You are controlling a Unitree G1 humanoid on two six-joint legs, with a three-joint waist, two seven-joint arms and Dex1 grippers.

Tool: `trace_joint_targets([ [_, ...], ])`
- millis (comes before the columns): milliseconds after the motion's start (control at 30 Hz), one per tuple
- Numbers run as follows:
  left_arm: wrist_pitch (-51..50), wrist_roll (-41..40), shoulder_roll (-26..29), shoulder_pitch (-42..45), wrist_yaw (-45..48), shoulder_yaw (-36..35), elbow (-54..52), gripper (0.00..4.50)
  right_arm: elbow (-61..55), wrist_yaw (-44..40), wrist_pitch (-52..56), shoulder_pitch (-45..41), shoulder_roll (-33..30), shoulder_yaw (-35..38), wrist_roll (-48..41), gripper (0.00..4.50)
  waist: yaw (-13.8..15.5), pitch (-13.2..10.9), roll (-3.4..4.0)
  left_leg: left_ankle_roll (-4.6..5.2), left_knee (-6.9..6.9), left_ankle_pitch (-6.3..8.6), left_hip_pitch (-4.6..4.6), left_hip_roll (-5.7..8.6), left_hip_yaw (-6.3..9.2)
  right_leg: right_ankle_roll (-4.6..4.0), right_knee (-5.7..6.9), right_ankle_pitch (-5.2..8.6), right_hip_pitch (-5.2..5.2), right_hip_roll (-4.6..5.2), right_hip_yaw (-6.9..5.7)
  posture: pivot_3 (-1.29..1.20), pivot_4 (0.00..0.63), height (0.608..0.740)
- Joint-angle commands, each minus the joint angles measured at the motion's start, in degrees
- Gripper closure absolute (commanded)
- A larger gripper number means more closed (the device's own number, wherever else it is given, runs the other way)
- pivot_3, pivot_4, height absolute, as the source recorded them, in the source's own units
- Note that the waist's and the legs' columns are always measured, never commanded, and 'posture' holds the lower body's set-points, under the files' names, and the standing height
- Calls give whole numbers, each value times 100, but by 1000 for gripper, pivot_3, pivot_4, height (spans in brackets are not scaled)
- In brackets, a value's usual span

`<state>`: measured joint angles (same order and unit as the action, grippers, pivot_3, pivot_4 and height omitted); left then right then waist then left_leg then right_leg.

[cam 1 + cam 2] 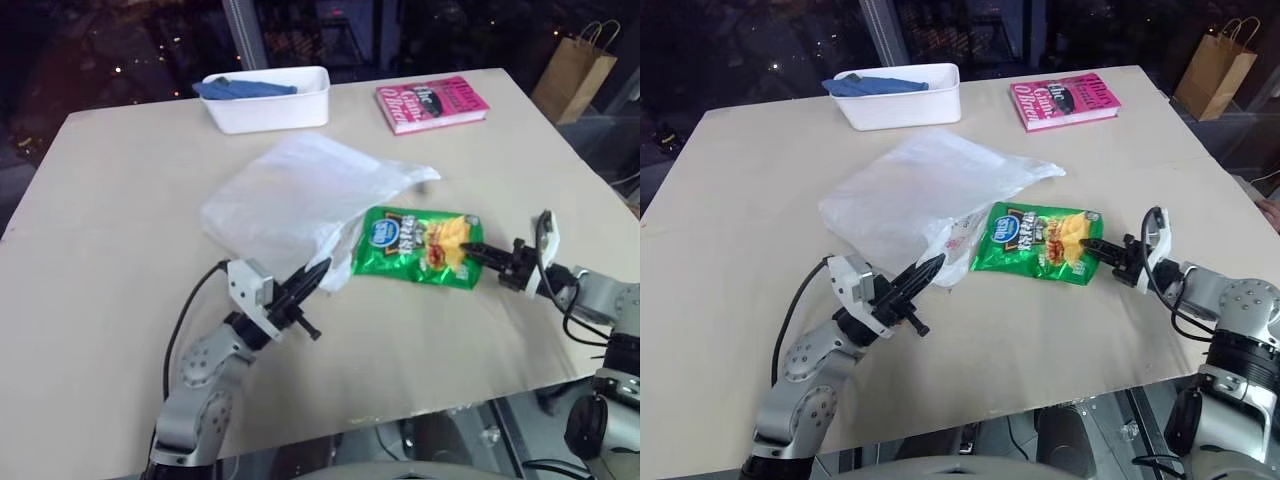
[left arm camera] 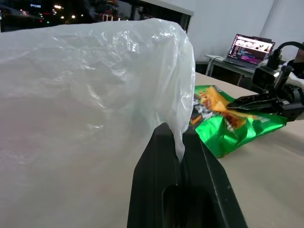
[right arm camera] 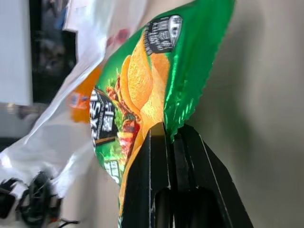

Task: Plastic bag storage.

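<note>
Gripping the large thin translucent white crinkly plastic bag (image 1: 300, 195) by its near edge: left pincer (image 1: 318, 272) has both black fingers together on the film, which the left wrist view shows pinched between the tips. Bag lies spread flat mid-table, its far corner pointing right; a patch of red print shows near the pinched edge.

Right pincer (image 1: 474, 254) is clamped on the right edge of the shiny green foil chip packet (image 1: 420, 244), fingers closed over the crimped seam as the right wrist view shows. Packet lies just right of the bag, its left end touching or slightly under the bag's edge; cannot tell which.

On the beige table (image 1: 120, 250), far side: white rectangular plastic tub (image 1: 268, 101) holding a folded blue cloth (image 1: 243, 88), and to its right a pink paperback book (image 1: 431, 103) lying flat. Tub close behind the bag, book well apart from it.

Off the table's far right corner: brown paper bag with loop handles (image 1: 573, 73) standing upright.
</note>
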<state>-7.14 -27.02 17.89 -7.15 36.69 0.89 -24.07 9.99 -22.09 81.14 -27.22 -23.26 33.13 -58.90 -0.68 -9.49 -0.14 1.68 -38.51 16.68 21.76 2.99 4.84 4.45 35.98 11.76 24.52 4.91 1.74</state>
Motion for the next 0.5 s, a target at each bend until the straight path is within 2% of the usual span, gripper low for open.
trace_joint_targets([
  [33, 132, 34, 56, -56, 145, 81, -125, 4500, -88, 420, -3, -257, 393, 237, -303, 4426, -15, 3, 5, 0, 1, 0, -1, 0, -1, 0, 0, 0, 0, 0, 0, 0, 150, 740],
  [233, 164, -149, -96, -26, -23, -194, -3, 4500, 301, 774, -266, -347, 541, 815, -699, 4426, 13, 4, 8, 0, 1, 0, 4, 10, 7, 0, 1, 0, 2, 6, -4, 0, 150, 740],
  [367, 131, -317, -177, 108, -59, -388, 78, 4500, 38, 727, -80, -98, 534, 682, -871, 4426, -11, 5, 10, 0, 1, 0, 2, 4, 7, 0, 2, 0, 2, 1, -6, 0, 150, 740],
  [500, 6, -724, -255, 195, -145, -699, 100, 4500, -43, 921, -153, -112, 775, 1012, -1663, 4426, -31, 7, 12, 1, 1, 0, 0, 0, 3, 0, 4, 0, 2, 0, -4, 0, 150, 740],
])
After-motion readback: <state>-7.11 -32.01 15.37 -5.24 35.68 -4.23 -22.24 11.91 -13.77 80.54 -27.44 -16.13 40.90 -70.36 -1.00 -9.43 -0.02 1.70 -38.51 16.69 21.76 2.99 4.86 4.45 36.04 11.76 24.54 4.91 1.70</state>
